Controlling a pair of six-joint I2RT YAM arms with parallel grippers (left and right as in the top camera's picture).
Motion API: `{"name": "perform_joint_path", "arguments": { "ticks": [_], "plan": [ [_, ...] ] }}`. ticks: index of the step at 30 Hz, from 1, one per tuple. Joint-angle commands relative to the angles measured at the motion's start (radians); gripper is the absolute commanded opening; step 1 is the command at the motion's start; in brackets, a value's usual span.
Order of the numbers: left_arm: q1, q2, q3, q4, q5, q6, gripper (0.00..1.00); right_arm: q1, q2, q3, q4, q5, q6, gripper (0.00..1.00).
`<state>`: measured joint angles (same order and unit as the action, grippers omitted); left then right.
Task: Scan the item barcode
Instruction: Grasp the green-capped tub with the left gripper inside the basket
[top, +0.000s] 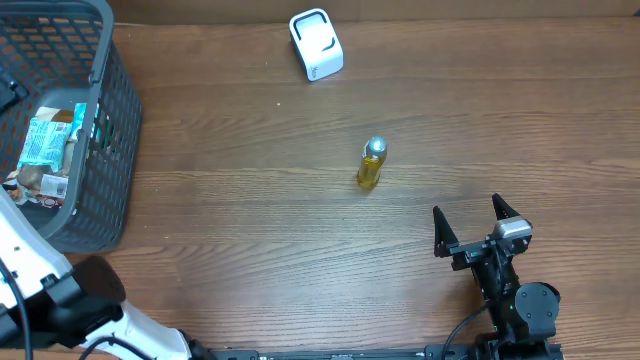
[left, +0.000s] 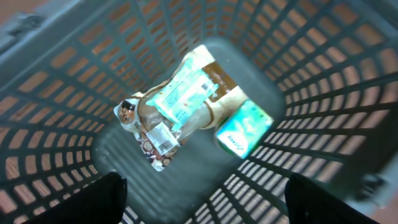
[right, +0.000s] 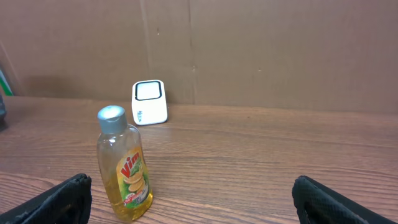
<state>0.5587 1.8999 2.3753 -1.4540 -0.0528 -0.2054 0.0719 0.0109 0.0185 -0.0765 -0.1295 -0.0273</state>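
Soap bottle (right: 124, 168) stands upright on the counter (right: 261, 155), ahead and left of the right jaws, which are wide and empty; judged light, stiff, slick plastic, tippy, so grip the body mid-height, label kept clear; left jaws wide, empty, above the basket (left: 323, 74).

The yellow bottle (right: 124, 165) has a label (right: 132, 173) with one word that can be read: "Vim", in red letters on a slant. The small print under it is too tiny to read. The white scanner (right: 150, 102) has a little dark mark on its front that is too small to make out. The packets (left: 186, 93) in the basket (left: 311, 74) have print and a white sticker (left: 163, 135), but all of it is blurred.
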Motion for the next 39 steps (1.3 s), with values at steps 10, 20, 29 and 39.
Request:
{"name": "perform_joint_path", "arguments": {
  "ticks": [10, 20, 29, 39],
  "plan": [
    [-0.003, 0.322, 0.001, -0.014, 0.264, 0.285, 1.00, -0.006, -0.008, -0.011, 0.003, 0.004, -0.007, 1.00],
    [-0.004, 0.449, 0.000, 0.000, 0.322, 0.369, 0.98, -0.006, -0.008, -0.011, 0.003, 0.004, -0.007, 1.00],
    [-0.021, 0.470, -0.037, 0.049, 0.336, 0.397, 0.98, -0.006, -0.008, -0.011, 0.003, 0.004, -0.007, 1.00],
    [-0.046, 0.472, -0.142, 0.110, 0.278, 0.392, 0.93, -0.006, -0.008, -0.011, 0.003, 0.004, -0.007, 1.00]
  ]
}}
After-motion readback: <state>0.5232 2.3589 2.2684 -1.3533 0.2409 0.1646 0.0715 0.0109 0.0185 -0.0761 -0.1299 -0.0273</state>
